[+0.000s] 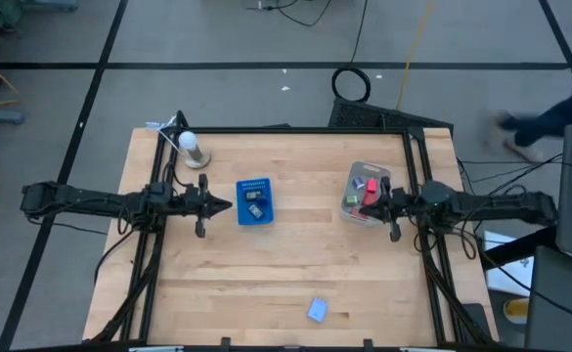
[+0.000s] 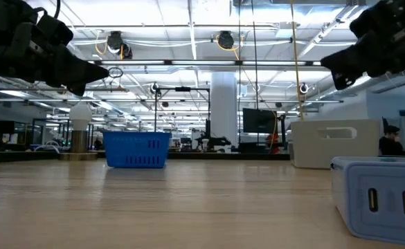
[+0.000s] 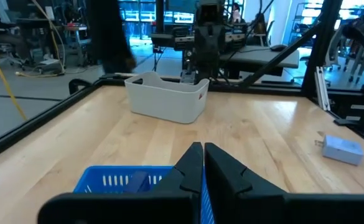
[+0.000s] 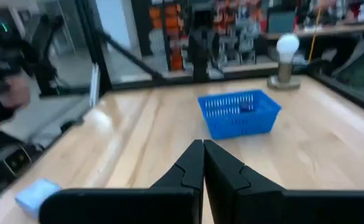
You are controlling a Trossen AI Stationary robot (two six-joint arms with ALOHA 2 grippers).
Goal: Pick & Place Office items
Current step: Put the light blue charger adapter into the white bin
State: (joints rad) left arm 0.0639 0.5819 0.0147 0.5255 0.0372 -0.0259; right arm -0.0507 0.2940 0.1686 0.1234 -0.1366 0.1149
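Office items (image 1: 365, 186) lie heaped in the translucent bin (image 1: 349, 208), directly under the right end effector (image 1: 394, 200), which is pinched closed and empty; the left end effector (image 1: 217, 205), likewise closed, hovers beside the blue basket (image 1: 255, 217).

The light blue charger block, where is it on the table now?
In the high view the light blue charger block lies alone near the table's front edge, right of centre, far from the blue tray and the grey bin.

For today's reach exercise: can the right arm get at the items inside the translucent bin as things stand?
Probably yes: the right gripper, fingers shut, sits at the translucent bin, whose top is open, with nothing covering its items.
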